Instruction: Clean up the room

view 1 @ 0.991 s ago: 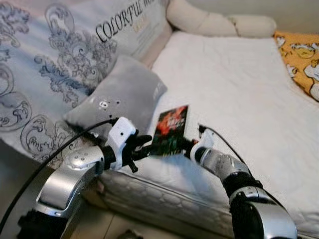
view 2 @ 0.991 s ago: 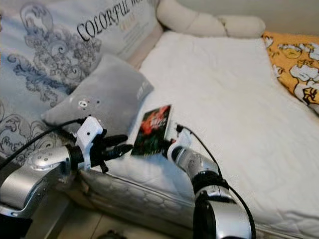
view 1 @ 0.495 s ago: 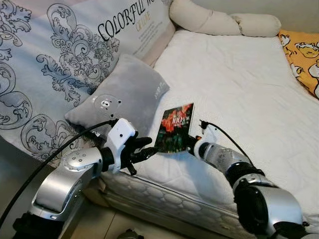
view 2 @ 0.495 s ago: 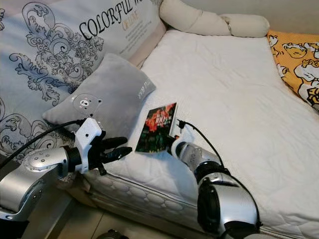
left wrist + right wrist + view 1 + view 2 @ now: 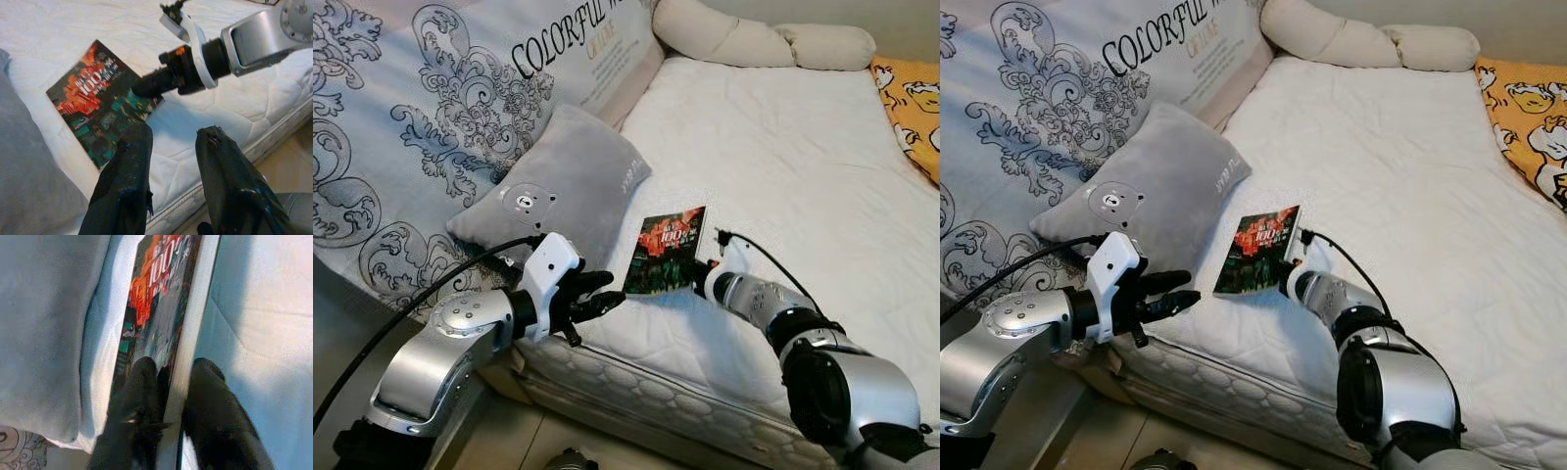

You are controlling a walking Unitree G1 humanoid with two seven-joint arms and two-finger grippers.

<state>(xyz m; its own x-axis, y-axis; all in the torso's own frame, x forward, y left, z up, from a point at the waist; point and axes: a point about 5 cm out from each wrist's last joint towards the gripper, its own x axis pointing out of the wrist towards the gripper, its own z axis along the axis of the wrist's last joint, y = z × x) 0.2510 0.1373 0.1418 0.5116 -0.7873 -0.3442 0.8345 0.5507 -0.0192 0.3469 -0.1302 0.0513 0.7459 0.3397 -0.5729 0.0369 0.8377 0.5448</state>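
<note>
A thin paperback book with a dark cover printed in red and teal [image 5: 668, 251] lies near the front edge of the white quilted mattress of the bed [image 5: 783, 166], just beside the grey square cushion with a small bear face [image 5: 553, 196]. The right tool [image 5: 171, 382] is clamped on the book's near corner: in the right wrist view one black finger [image 5: 142, 382] sits on the cover and the other [image 5: 208, 387] below the pale page edge, so the book is pinched through its thickness. That grip at a corner suits a flat, light thing that offers no other hold while it rests on soft bedding; I judge the near edge is tipped up slightly off the mattress, though the pictures do not settle it.

The left tool [image 5: 592, 296] hangs over the mattress edge, a little short of the book and touching nothing. Its two black fingers [image 5: 124, 176] stand apart with a clear gap, aimed toward the book's free side, apparently ready to steady or take it.

Behind the cushion leans a large pale bolster printed with grey scrollwork and lettering [image 5: 460, 108]; a cream tube pillow [image 5: 754, 41] and an orange patterned cushion [image 5: 911, 93] lie at the far end, well apart from the book.
</note>
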